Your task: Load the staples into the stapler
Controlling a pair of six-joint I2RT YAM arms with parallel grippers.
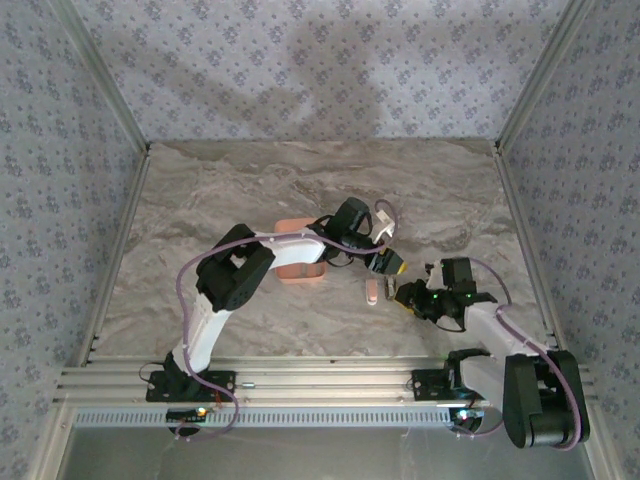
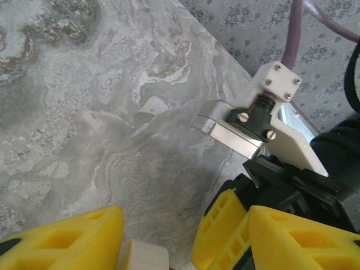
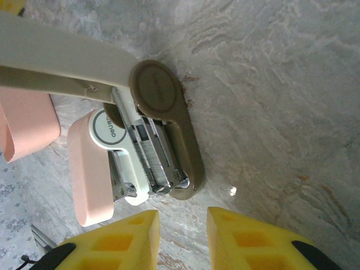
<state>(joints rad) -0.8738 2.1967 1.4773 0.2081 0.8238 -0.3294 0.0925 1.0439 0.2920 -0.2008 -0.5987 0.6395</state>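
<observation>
The stapler (image 3: 140,152) lies swung open on the marble table, just ahead of my right gripper (image 3: 183,225). Its pink half (image 3: 90,174) is on the left and its taupe base (image 3: 183,140) on the right. The metallic channel (image 3: 153,153) faces up with a finely ribbed strip that looks like staples in it. A long cream arm (image 3: 56,59) rises from the hinge toward my left gripper (image 2: 180,225). That gripper is open, and the arm's cream end (image 2: 143,256) rests against its left finger (image 2: 62,236). The right gripper is open and holds nothing. From above, the stapler (image 1: 372,291) sits between both grippers.
The salmon-orange square tray (image 1: 300,255) stands left of the stapler, with its corner (image 3: 25,121) close by. A tiny bright speck (image 3: 232,191) lies on the table right of the stapler. The right arm's wrist camera mount (image 2: 275,107) is close to the left gripper. Patterned walls enclose the table.
</observation>
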